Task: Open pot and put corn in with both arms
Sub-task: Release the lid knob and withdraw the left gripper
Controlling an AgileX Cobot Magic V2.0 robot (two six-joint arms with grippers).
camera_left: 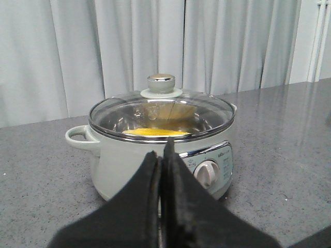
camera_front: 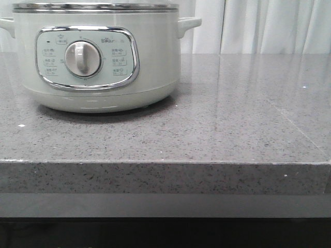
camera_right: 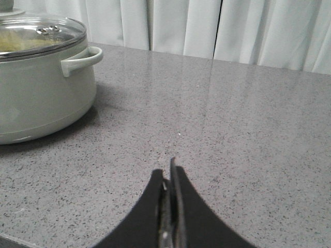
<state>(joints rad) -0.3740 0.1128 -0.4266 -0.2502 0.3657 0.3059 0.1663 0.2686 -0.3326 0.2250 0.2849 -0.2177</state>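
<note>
Pale green pot (camera_front: 98, 57), dial forward, on grey speckled counter (camera_front: 232, 129), left side.

The pot (camera_front: 98, 57) has a smooth, glossy pale body that looks like enamel or plastic, with a chrome-framed panel (camera_front: 87, 58). Its lid (camera_left: 161, 111) is clear glass with a shiny steel rim. The counter (camera_front: 232, 124) is polished speckled grey stone. The curtains (camera_left: 77, 46) are matt cloth.

pale green pot (camera_front: 98, 57), speckled grey counter (camera_front: 232, 119)
</note>
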